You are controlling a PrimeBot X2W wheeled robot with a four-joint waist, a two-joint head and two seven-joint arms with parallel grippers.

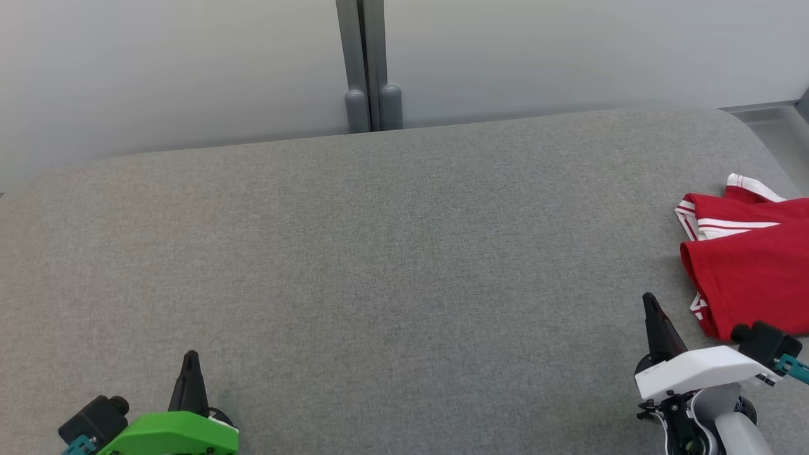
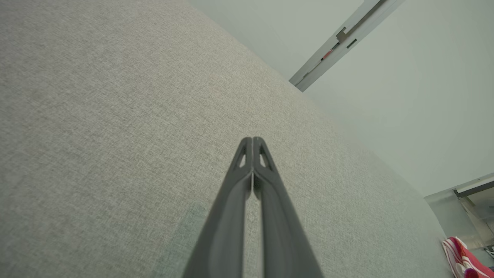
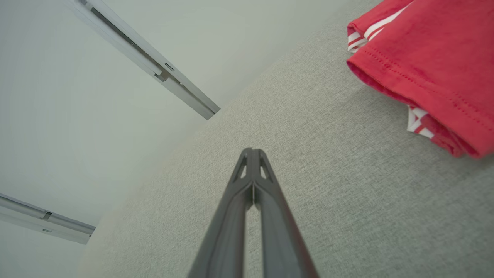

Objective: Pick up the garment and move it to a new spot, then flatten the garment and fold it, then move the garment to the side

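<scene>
The garment is a red cloth with red-white stripe trim, lying folded at the right edge of the grey cushioned surface; no letters or number show on it. It also appears in the right wrist view as the garment at the upper right, and as a small red patch of garment at the lower right of the left wrist view. My right gripper is shut and empty just left of its near corner, not touching it. At the lower left, far from the cloth, my left gripper is shut and empty. The shut tips also show in each wrist view: left gripper, right gripper.
A pale wall with a grey vertical post runs behind the surface's far edge. The surface's rounded right corner drops off beside the garment. Wide bare fabric lies between the two grippers.
</scene>
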